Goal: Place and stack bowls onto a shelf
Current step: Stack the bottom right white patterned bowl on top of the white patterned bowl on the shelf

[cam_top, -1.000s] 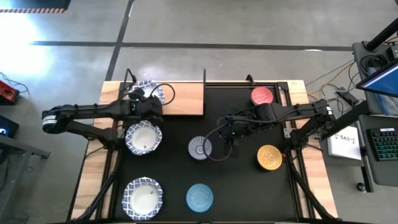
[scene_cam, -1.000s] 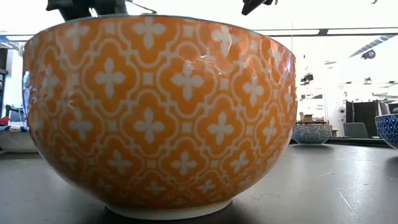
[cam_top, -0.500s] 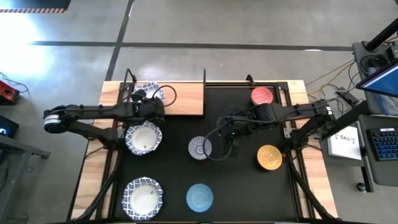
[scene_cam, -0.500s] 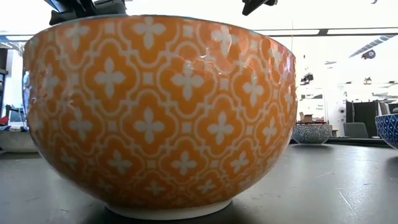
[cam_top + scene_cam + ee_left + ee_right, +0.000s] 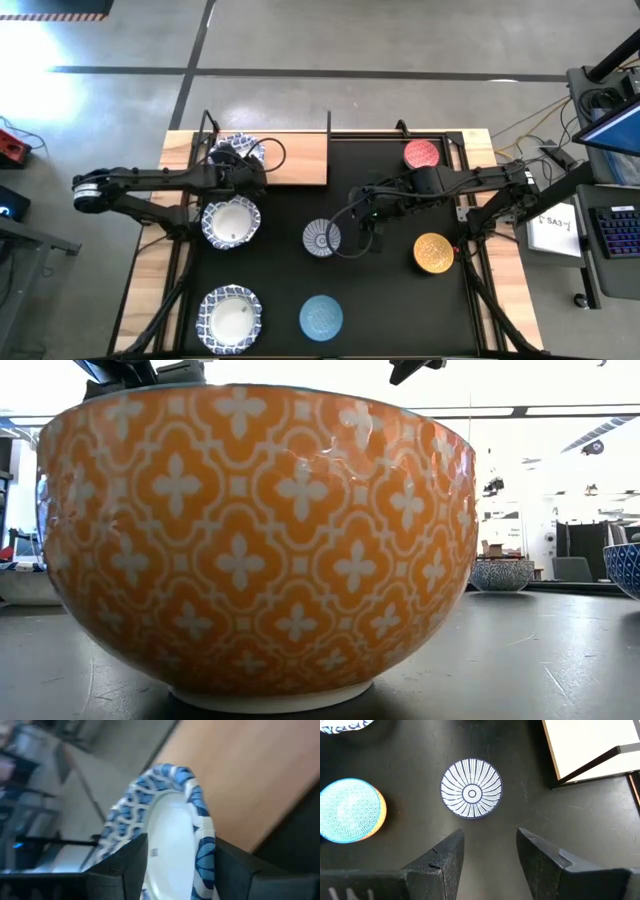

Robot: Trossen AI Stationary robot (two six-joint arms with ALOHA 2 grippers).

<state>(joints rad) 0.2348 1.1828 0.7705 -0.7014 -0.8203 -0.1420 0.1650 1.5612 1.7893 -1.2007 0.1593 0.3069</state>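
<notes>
The low view is being filled almost wholly by the side of the orange bowl [image 5: 255, 545], so the shelf and most of the table are hidden there; only a patterned blue bowl [image 5: 502, 574] far off and bits of the arms at the top edge are showing. In the high view the left gripper [image 5: 243, 170] is covering part of the white bowl with the blue rim [image 5: 236, 150] sitting at the left end of the shelf [image 5: 295, 158], which is lying along the far edge of the black mat [image 5: 390, 300].

The left arm is reaching in from the mat's left edge. In its wrist view its fingers [image 5: 125, 865] are standing apart on either side of that bowl's [image 5: 165, 825] rim, with a gap showing on at least one side; whether they are touching it cannot be told.

The right gripper [image 5: 366, 232] is hanging over the mat's middle, just beside the blue-grey radial bowl [image 5: 471, 788], its fingers [image 5: 440, 857] spread wide and holding nothing.
</notes>
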